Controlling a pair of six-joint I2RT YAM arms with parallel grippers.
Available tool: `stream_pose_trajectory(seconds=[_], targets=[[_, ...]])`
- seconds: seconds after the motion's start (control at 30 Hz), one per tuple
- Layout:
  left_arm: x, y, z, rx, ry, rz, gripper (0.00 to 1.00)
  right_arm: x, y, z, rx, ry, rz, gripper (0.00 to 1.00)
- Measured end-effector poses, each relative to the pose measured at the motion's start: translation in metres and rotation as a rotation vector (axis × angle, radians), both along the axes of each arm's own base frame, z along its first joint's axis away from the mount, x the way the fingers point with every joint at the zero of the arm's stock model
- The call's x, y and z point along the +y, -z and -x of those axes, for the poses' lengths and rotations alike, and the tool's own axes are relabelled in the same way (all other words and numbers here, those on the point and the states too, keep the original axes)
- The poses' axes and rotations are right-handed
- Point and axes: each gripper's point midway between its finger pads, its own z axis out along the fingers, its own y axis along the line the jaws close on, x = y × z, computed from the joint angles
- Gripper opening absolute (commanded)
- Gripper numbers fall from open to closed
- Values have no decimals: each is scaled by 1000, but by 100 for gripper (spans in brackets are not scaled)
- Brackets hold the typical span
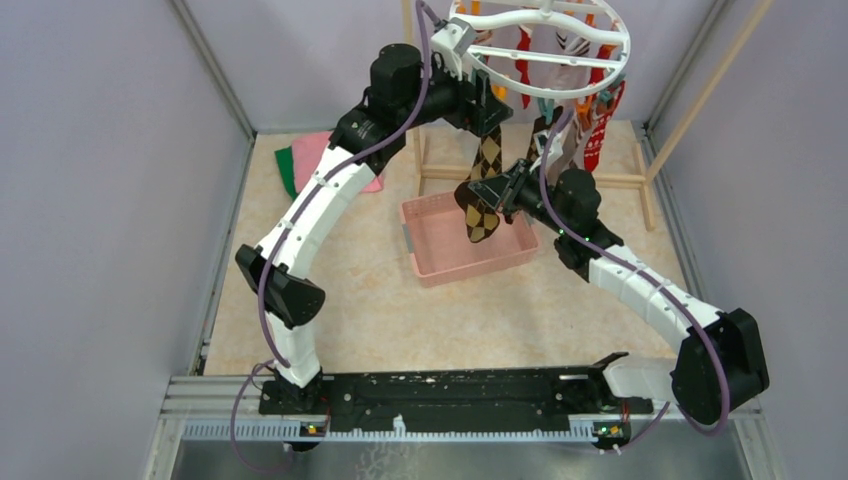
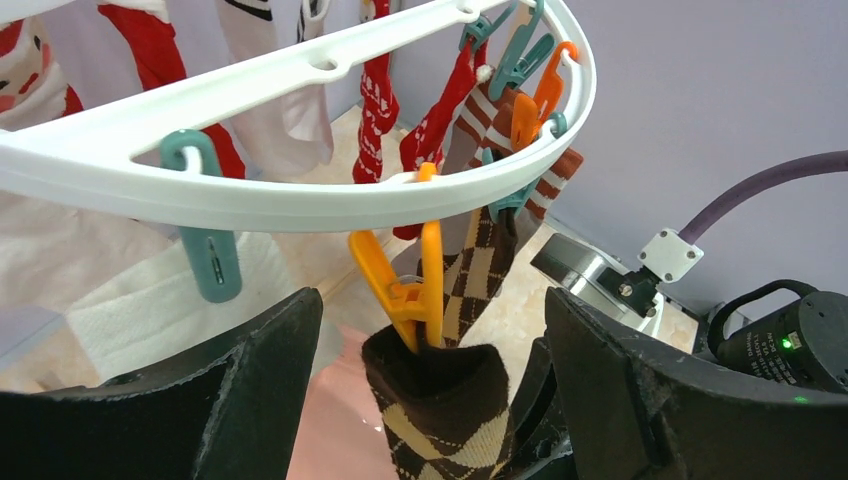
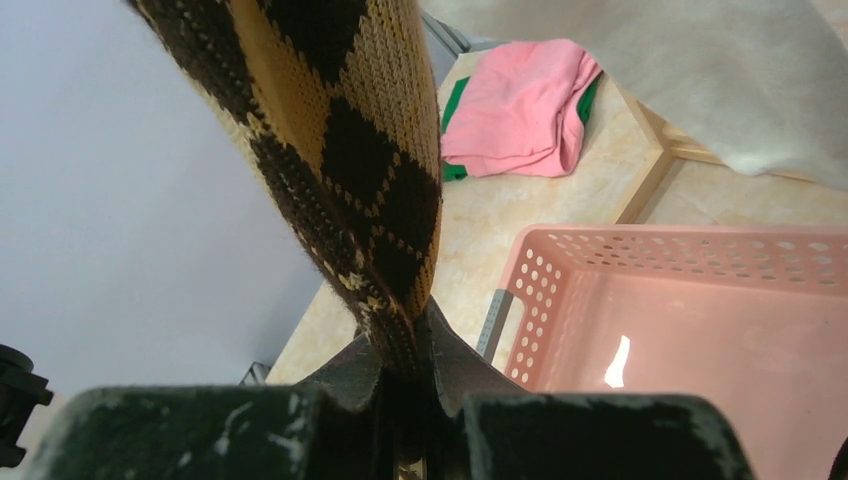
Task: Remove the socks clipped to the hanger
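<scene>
The white ring hanger hangs at the top, with orange and teal clips. A brown argyle sock hangs from an orange clip over the pink basket. In the left wrist view its dark cuff sits between my left gripper's open jaws, which stand either side of the clip without touching it. The left gripper is just under the ring. My right gripper is shut on the sock's lower part, pinched between its pads. Red and striped socks hang further right.
A pink basket sits below the sock, also in the right wrist view. Folded pink and green cloths lie at the back left. The wooden rack frame stands behind. Pale lavender walls close in both sides.
</scene>
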Motion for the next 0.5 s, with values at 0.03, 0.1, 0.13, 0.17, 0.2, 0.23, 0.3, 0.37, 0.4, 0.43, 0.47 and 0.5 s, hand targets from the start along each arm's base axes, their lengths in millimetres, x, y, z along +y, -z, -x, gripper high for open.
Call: stream_pose_trajectory(seconds=[0.03, 0.1, 0.13, 0.17, 0.2, 0.23, 0.3, 0.37, 0.4, 0.43, 0.47, 0.5], targets=[[1, 0, 0, 4, 2, 3, 88, 0, 0, 0, 0, 0, 0, 0], [1, 0, 0, 11, 8, 7, 88, 0, 0, 0, 0, -3, 0, 0], [1, 0, 1, 14, 12, 9, 88, 0, 0, 1, 0, -4, 0, 0], [1, 0, 2, 15, 17, 11, 89, 1, 0, 1, 1, -6, 0, 0], [0, -1, 2, 16, 20, 12, 89, 1, 0, 1, 1, -8, 0, 0], [0, -1, 3, 18, 26, 13, 89, 1, 0, 1, 1, -10, -1, 0], [-2, -1, 4, 22, 38, 16, 89, 1, 0, 2, 3, -12, -4, 0], [-5, -2, 3, 20, 45, 24, 87, 2, -1, 2, 4, -16, -6, 0], [-7, -2, 1, 21, 49, 29, 86, 2, -1, 3, 4, -18, -7, 0], [-9, -1, 0, 25, 52, 33, 84, 2, -1, 3, 4, -19, -7, 0], [-11, 0, -2, 27, 56, 36, 81, 2, -1, 3, 5, -20, -7, 0], [-14, 3, -4, 33, 61, 37, 78, 2, -1, 3, 4, -21, -7, 0]])
